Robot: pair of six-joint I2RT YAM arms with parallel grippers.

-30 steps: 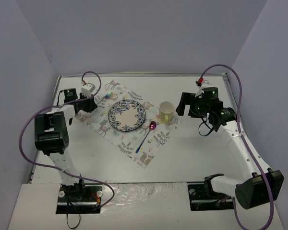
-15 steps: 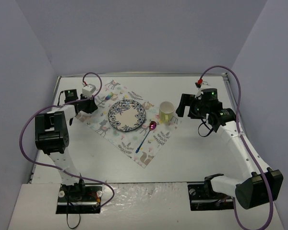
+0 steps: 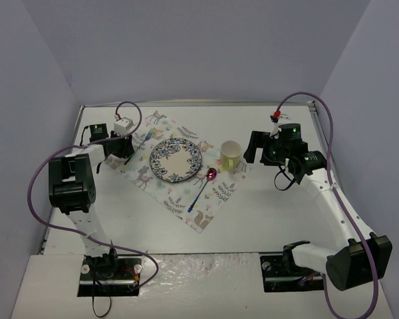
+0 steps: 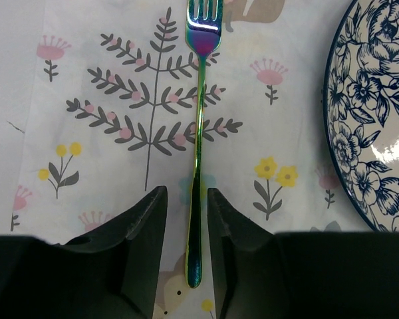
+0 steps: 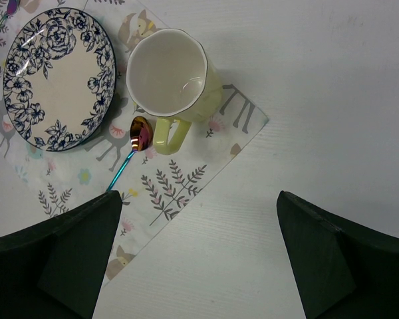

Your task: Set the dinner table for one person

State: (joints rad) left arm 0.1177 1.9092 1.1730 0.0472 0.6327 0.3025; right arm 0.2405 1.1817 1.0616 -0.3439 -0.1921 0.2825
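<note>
Looks nearly set on the matte-white dinner table (image 3: 266, 199): 1 blue-floral ceramic plate (image 3: 175, 160), yellow-green mug (image 3: 230, 155), iridescent metal spoon (image 3: 204, 186) and iridescent metal fork (image 4: 198, 133) on the animal-print cloth (image 3: 206, 203); left gripper (image 4: 187, 199) narrowly parted astride the fork handle, right gripper (image 5: 199, 199) wide, empty.

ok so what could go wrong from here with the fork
1. The left gripper straddles the fork handle with little gap; lifting off at an angle could drag the fork askew on the cloth, toward the plate.
2. The spoon bowl lies right by the mug handle; a nudge to either could shift both.
</note>
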